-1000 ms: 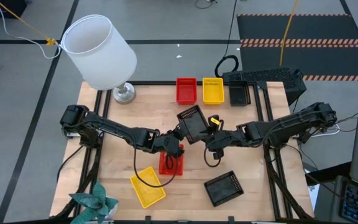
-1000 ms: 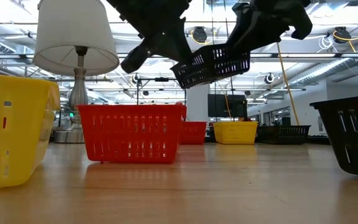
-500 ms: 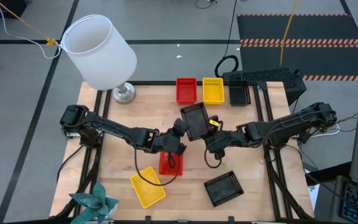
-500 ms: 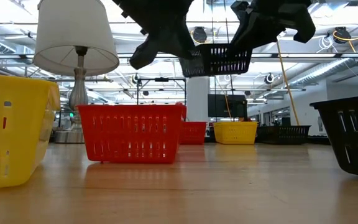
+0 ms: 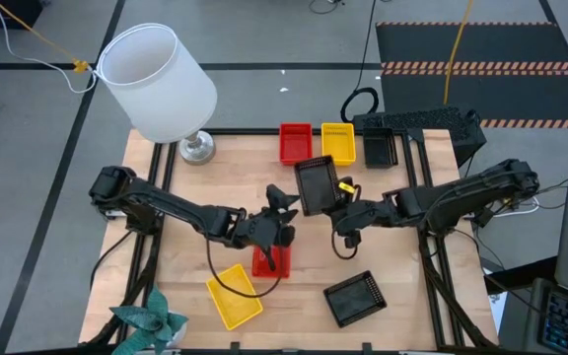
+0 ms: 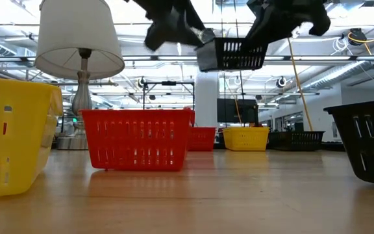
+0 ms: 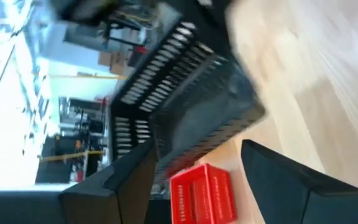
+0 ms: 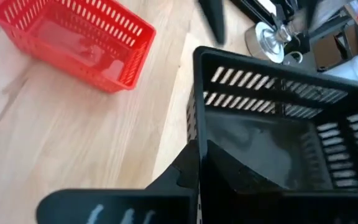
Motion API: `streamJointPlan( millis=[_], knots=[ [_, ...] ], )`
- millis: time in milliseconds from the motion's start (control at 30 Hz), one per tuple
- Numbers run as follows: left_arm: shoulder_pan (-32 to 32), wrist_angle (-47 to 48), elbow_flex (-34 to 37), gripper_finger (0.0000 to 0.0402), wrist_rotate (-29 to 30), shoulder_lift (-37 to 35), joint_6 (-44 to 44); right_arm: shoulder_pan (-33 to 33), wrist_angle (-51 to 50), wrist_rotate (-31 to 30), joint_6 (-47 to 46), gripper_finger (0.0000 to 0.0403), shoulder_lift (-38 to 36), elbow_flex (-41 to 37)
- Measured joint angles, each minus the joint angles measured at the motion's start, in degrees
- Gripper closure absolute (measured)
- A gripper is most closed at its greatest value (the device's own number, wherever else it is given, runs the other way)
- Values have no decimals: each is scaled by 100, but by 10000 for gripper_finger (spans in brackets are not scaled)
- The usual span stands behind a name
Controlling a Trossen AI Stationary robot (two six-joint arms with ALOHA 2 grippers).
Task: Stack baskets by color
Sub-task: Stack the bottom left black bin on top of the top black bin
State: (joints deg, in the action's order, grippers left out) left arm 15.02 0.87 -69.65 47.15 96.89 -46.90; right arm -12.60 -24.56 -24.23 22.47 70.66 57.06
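The black basket hangs in the air above the middle of the surface, pinched at its near rim by the right pincer, whose fingers are pressed together on the wall. The left pincer sits just beside the basket's other side, spread and clear of it. The basket looks light, stiff and mesh-walled, so a thin rim is probably the best hold, though it may swing.

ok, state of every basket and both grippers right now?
Held black basket: airborne, gripped by right gripper.
Left gripper: open, released.
Red basket: on table, under left arm.
Yellow basket: loose, front.
Black basket: loose, front.
Back row: red, yellow, black side by side.
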Motion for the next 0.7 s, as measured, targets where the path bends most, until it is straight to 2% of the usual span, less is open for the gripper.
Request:
streamJointPlan(
  millis=[167,300,500,700],
  knots=[
    [7,15,-2,168,29,-376,990,-22,-361,7,-196,398,-315,0],
    [-37,490,-8,185,-19,-729,1963,-22,-694,12,-288,398,-625,0],
    [-179,1461,-4,217,-414,-1042,2996,-26,-1276,-15,-620,398,-1138,0],
    [-409,1945,-2,243,-867,-1081,3524,-25,-1856,-583,-831,397,-1687,2]
  ],
)
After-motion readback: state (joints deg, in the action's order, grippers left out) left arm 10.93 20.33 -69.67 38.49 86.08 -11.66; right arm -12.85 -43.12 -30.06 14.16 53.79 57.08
